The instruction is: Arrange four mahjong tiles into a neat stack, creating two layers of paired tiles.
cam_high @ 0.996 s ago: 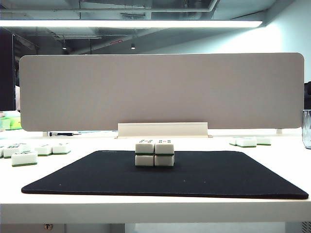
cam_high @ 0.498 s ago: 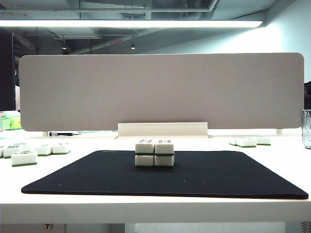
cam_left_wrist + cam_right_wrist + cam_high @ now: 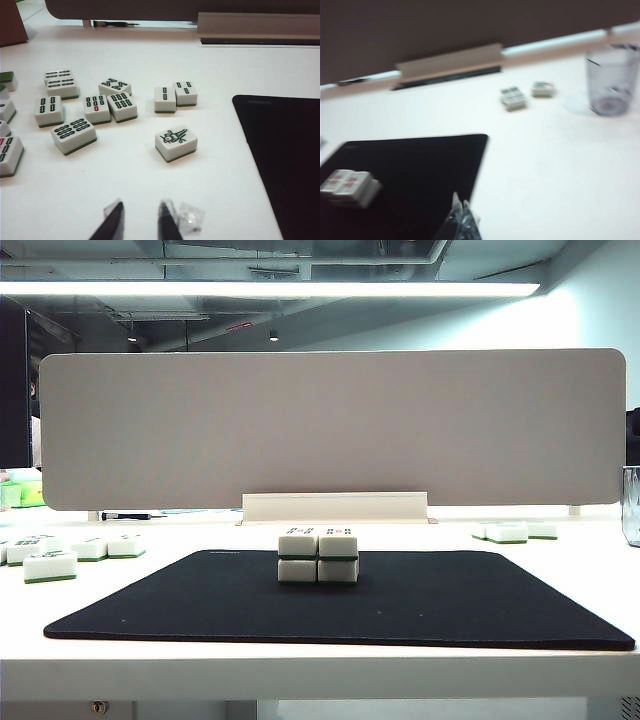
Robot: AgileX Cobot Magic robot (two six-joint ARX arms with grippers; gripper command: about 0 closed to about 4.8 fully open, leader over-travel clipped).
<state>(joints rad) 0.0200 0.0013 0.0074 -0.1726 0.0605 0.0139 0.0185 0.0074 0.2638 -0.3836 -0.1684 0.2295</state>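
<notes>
Bright ceiling strip light (image 3: 270, 288), soft shadows, sharp exterior and left wrist views, right wrist view motion-blurred

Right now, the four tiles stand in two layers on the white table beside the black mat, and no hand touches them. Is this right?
Not quite: the stack stands on the black mat itself, as the exterior view shows. The rest holds: two layers, no hand touching.

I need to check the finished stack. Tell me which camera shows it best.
The exterior view: the stack sits sharp and square-on at the middle of the black mat, both layers and green bands visible. The right wrist view shows it blurred, from above and to one side. The left wrist view shows only loose tiles, not the stack.
</notes>
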